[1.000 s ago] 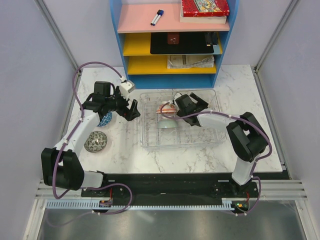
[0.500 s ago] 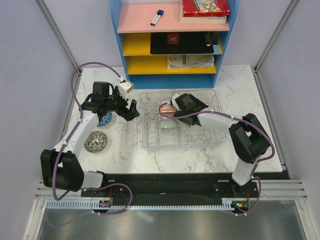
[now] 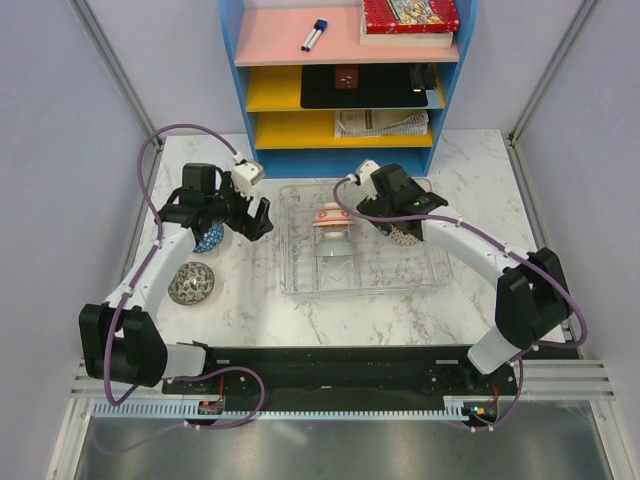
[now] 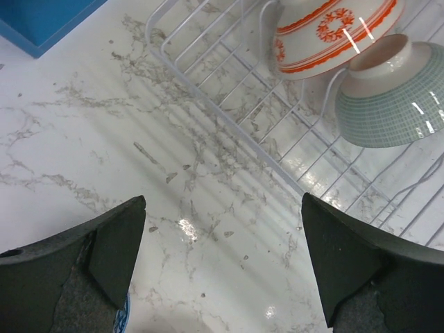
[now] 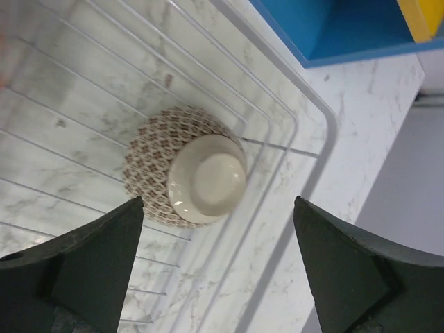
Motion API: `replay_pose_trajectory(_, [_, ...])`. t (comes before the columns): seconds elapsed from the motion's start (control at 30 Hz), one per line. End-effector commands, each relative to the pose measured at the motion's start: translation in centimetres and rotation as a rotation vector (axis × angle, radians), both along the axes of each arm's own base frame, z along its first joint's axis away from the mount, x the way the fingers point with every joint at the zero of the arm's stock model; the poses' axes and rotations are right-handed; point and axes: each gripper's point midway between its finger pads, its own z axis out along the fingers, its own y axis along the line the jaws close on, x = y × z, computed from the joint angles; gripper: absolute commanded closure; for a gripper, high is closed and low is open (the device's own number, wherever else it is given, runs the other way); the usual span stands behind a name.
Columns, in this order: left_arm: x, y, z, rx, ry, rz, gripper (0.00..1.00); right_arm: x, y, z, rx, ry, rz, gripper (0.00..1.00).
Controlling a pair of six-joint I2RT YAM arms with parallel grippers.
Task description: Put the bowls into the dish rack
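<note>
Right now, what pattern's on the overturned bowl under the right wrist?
Overturned round ceramic bowl: brown diamond lattice on beige, plain cream foot. Best in right wrist view.

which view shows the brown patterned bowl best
Right wrist: the bowl sits upside down in the rack, whole and close. The top view shows only part of it, small, under the right arm. The left wrist view does not show it.

Mid-frame, the dish rack (image 3: 380, 275) holds an orange-red and white bowl (image 3: 329, 217) just above a grey-green bowl (image 3: 336, 247); lower left of it, a speckled bowl (image 3: 190, 283) sits on the counter (image 3: 480, 170).
</note>
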Motion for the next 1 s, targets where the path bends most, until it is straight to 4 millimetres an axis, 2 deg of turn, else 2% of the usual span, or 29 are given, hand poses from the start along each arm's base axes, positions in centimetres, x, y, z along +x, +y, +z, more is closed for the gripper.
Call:
replay_pose_trajectory(0.0, [2.1,3.3,0.3,0.088,-0.018,0.147,0.0,-0.2,-4.2,0.6,-0.071,-0.006,-0.072,0.04])
replay_pose_trajectory(0.13, [2.9,6.5,-1.4,0.131,0.046,0.293,0.0,-0.6,-6.6,0.2,-0.124,-0.009,-0.107,0.03])
replay_pose_trajectory(0.23, [3.2,8.4,-1.7,0.115,0.069,0.36,0.0,-0.5,-7.2,-0.3,-0.148,-0.024,-0.118,0.03])
replay_pose_trajectory(0.27, [3.3,9.7,-1.7,0.113,0.073,0.4,0.0,-0.6,-7.3,-0.6,-0.156,-0.02,-0.121,0.03])
replay_pose_trajectory(0.37, [3.4,11.4,-1.7,0.105,0.079,0.444,0.0,0.0,-7.6,-1.3,-0.181,-0.033,-0.135,0.03])
replay_pose_trajectory(0.57, [3.0,13.0,-2.2,0.108,0.097,0.477,0.0,2.2,-7.7,-2.0,-0.215,-0.093,-0.178,0.03])
replay_pose_trajectory(0.7, [2.8,14.0,-2.7,0.122,0.106,0.492,0.0,3.2,-7.4,-3.2,-0.238,-0.085,-0.18,0.03])
replay_pose_trajectory(0.77, [2.8,14.7,-2.9,0.132,0.109,0.504,0.0,3.7,-7.4,-3.1,-0.242,-0.097,-0.187,0.03])
replay_pose_trajectory(0.9, [2.8,16.2,-4.0,0.146,0.135,0.53,0.0,3.9,-7.4,-2.5,-0.236,-0.115,-0.2,0.03])
replay_pose_trajectory(0.97, [2.9,17.4,-4.2,0.149,0.14,0.561,0.0,3.3,-7.3,-2.2,-0.222,-0.094,-0.185,0.03])
